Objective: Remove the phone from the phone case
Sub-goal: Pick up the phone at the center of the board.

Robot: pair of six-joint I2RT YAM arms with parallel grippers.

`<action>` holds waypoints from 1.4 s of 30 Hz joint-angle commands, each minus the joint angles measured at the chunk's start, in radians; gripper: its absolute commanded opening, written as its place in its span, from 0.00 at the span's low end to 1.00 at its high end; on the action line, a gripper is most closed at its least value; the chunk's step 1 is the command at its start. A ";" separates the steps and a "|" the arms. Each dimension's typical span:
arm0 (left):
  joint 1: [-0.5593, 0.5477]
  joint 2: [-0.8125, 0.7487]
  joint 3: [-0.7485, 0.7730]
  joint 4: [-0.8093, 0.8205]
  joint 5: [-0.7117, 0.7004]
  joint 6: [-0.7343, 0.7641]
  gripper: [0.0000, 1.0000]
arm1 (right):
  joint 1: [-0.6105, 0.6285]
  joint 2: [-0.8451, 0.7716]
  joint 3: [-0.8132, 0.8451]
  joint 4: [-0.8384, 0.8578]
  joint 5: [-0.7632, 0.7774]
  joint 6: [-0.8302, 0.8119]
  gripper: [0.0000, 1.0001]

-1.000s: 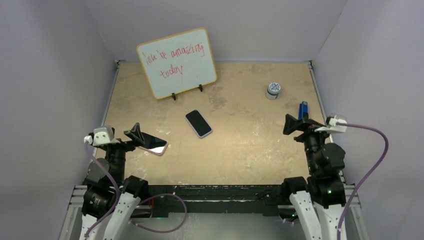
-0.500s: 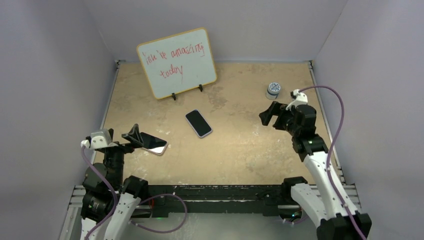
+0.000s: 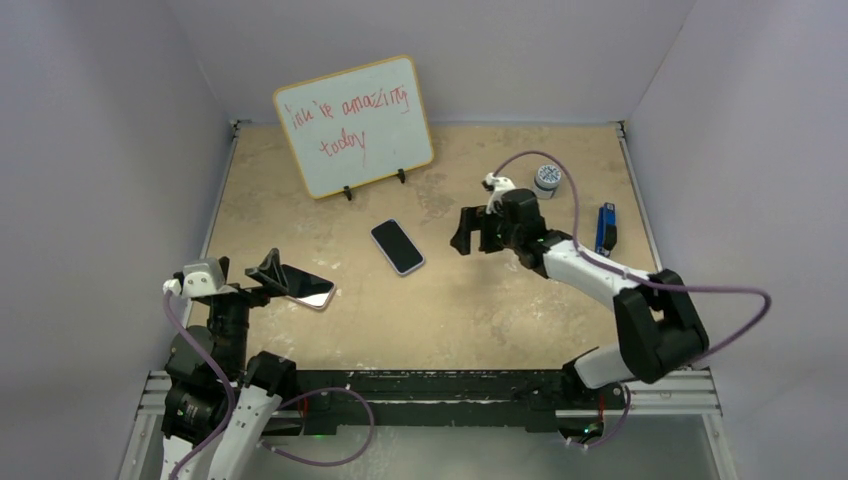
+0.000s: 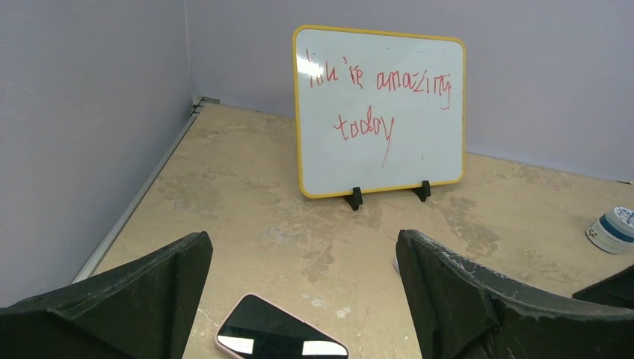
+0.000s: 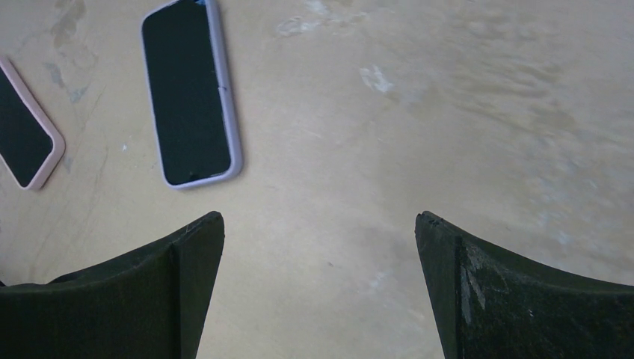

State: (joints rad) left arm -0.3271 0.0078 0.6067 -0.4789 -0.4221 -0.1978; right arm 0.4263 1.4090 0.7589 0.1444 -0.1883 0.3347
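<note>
A phone in a lavender case (image 3: 398,246) lies face up mid-table; it also shows in the right wrist view (image 5: 191,93). A second phone in a pink case (image 3: 305,287) lies at the left; it shows in the left wrist view (image 4: 280,340) and at the edge of the right wrist view (image 5: 26,123). My right gripper (image 3: 465,232) is open and empty, hovering just right of the lavender phone, its jaws (image 5: 320,224) over bare table. My left gripper (image 3: 268,268) is open and empty high above the table, left of the pink phone, jaws wide (image 4: 303,247).
A yellow-framed whiteboard (image 3: 355,125) with red writing stands at the back left, also in the left wrist view (image 4: 380,112). A small white and blue jar (image 3: 546,180) stands at the back right. A blue object (image 3: 606,228) lies by the right edge. Purple walls enclose the table.
My right arm has swung from the right side across to the middle, ending beside the lavender phone. My left gripper has barely moved. Both phones lie where they were.
</note>
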 commanded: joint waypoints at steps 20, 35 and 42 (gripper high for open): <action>0.004 -0.038 -0.001 0.021 0.075 0.011 1.00 | 0.364 0.546 0.617 -0.340 0.204 -0.137 0.99; 0.002 -0.037 -0.004 0.020 0.092 0.011 1.00 | 0.419 0.690 0.767 -0.430 0.280 -0.157 0.99; 0.002 -0.029 0.004 0.019 0.111 -0.007 1.00 | 0.456 0.729 0.798 -0.495 0.381 -0.175 0.99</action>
State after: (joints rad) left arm -0.3275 0.0078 0.6067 -0.4797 -0.3401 -0.1982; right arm 0.8562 2.1071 1.5127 -0.2649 0.1154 0.1848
